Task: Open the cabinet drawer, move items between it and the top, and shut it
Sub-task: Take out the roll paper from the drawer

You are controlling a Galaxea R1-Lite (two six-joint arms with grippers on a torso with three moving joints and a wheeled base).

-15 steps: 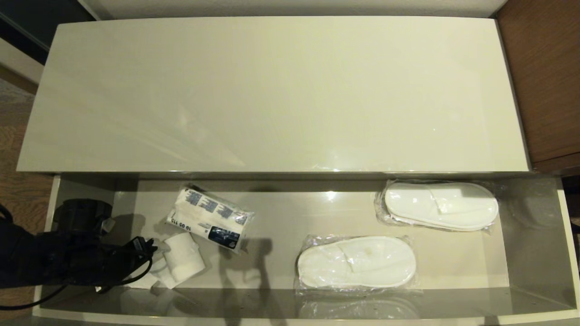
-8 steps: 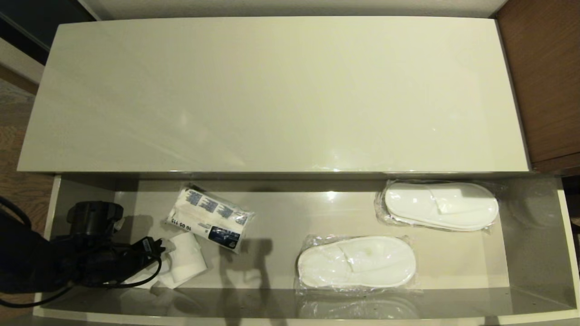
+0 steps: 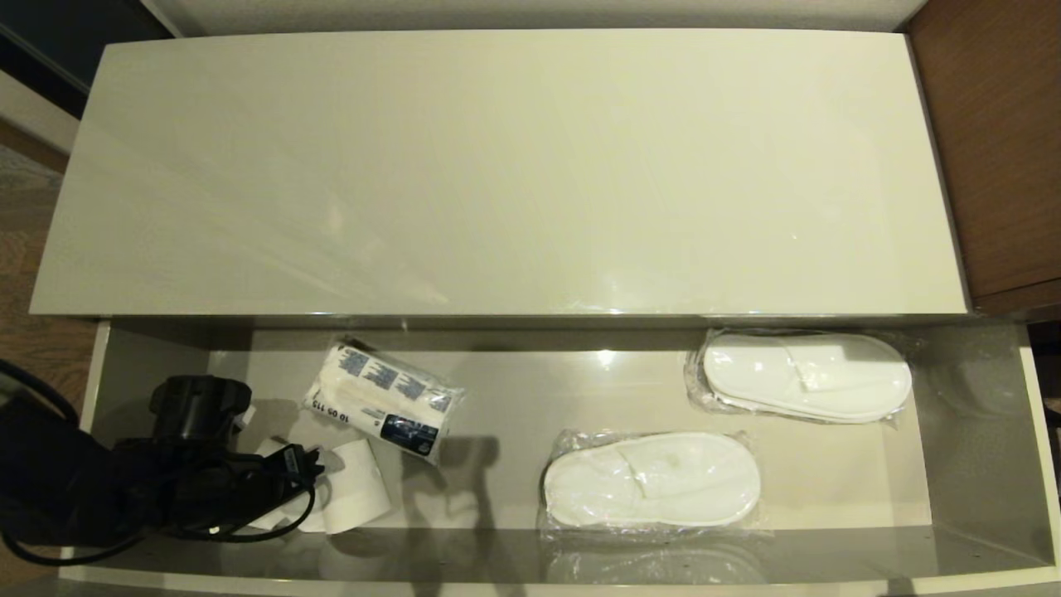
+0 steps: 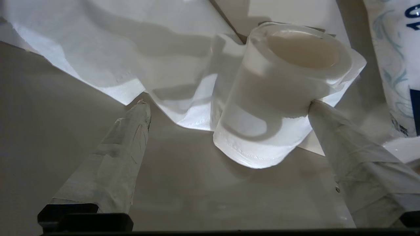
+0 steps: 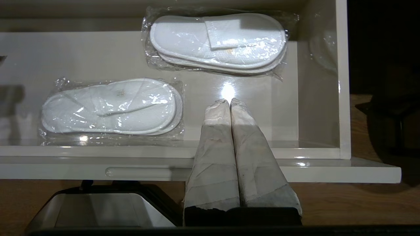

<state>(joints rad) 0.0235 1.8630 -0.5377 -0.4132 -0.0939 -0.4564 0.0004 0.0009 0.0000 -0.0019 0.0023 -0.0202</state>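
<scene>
Fingers of the left gripper point(image 4: 229, 106) stand wide apart inside the open drawer point(image 3: 978, 464), at its left end, with the white paper roll point(image 4: 279, 95) between them; one fingertip point(image 4: 316, 106) touches the roll's side, the other point(image 4: 141, 109) rests apart from it beside the roll's loose paper tail point(image 4: 108, 59). Nothing is clamped. In the head view the roll point(image 3: 358, 489) lies near the drawer's front, just ahead of a printed wrapped pack point(image 3: 383, 400). Farther right lie two wrapped slipper pairs, one point(image 3: 652, 479) near the middle front, the other point(image 3: 806, 377) toward the back right. The cabinet top point(image 3: 497, 166) spreads behind the drawer. The right gripper point(image 5: 229, 103) hangs with fingers pressed together and empty, over the drawer's front right edge.
</scene>
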